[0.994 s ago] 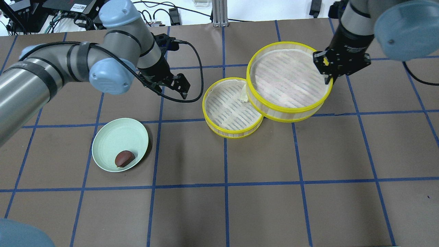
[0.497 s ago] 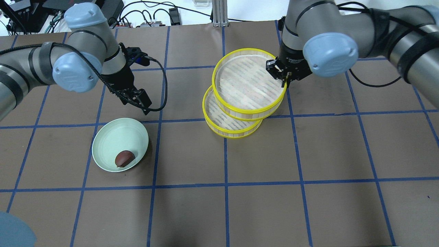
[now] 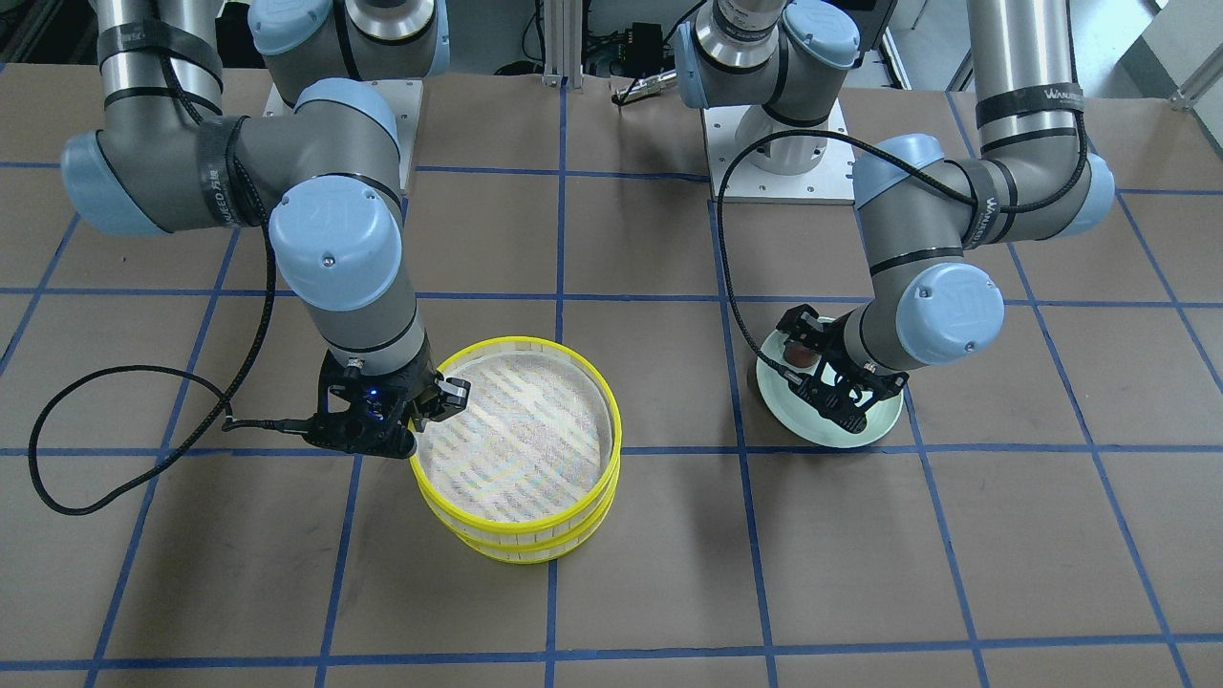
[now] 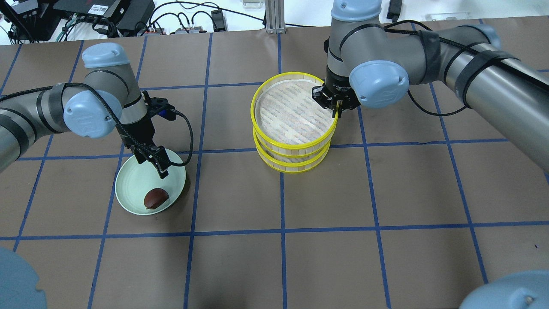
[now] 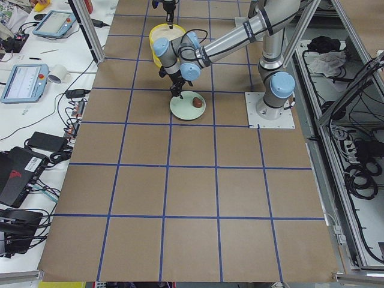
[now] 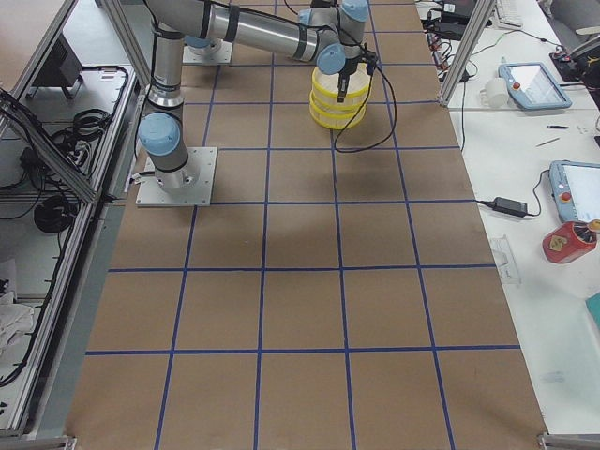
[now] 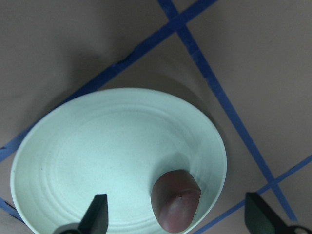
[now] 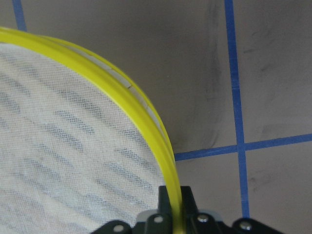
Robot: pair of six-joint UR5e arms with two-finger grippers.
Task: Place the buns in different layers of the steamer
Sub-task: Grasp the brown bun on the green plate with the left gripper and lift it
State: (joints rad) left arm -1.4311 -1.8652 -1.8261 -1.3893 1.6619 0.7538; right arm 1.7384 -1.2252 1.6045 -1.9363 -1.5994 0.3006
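The steamer's upper layer [image 4: 294, 113] sits stacked on the lower layer [image 4: 292, 162], nearly aligned; the stack also shows in the front view [image 3: 516, 435]. My right gripper [image 4: 336, 107] is shut on the upper layer's yellow rim [image 8: 146, 119] at its right side. The cream-white bun is hidden. The dark brown bun [image 4: 155, 198] lies on the pale green plate [image 4: 133, 189]. My left gripper [image 4: 156, 161] is open over the plate's far part, above the bun [image 7: 175, 200], with its fingers [image 7: 97, 217] on either side of it and apart from it.
The brown table has a grid of blue tape lines [image 4: 281, 231]. Cables and equipment [image 4: 107, 13] lie past the far edge. The left arm's cable [image 4: 186, 128] loops beside the plate.
My right gripper has carried the upper layer leftward onto the lower layer, covering the cream-white bun. My left gripper has moved toward me and down over the plate.
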